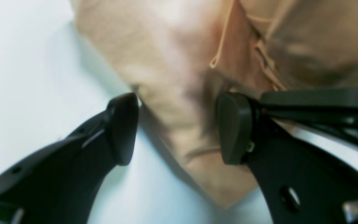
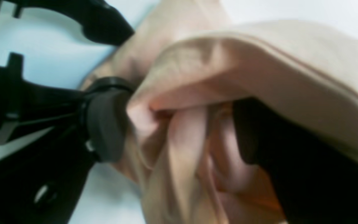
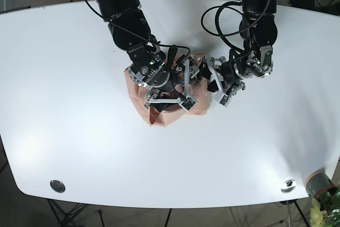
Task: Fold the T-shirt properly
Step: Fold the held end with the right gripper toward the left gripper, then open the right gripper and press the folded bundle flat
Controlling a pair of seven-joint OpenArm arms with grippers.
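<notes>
While the peach T-shirt (image 3: 159, 111) lay bunched in a small heap near the middle of the white table (image 3: 64, 78), both arms crowded over it. To the shirt's left in the base view — the robot's right side — the right gripper (image 2: 179, 124) was pressed into the heap, its jaws opening wide around a thick wad of gathered folds; the wrist view showed several layers loose between the pads, with a hemmed edge draped over the top. On the shirt's far side, the left gripper (image 1: 177, 127) stood with jaws spread, straddling a pointed corner of the cloth without closing on it, and the seamed edge of the shirt ran just above its pads.

Judging by the way it slumped and creased, the fabric was light, soft and limp — it would drape from any hold and keep no shape of its own. A grip on a bunched wad would likely lift layers together, so a single hem edge or corner, such as the one between the left jaws, looked the better place to take hold for spreading it flat.
</notes>
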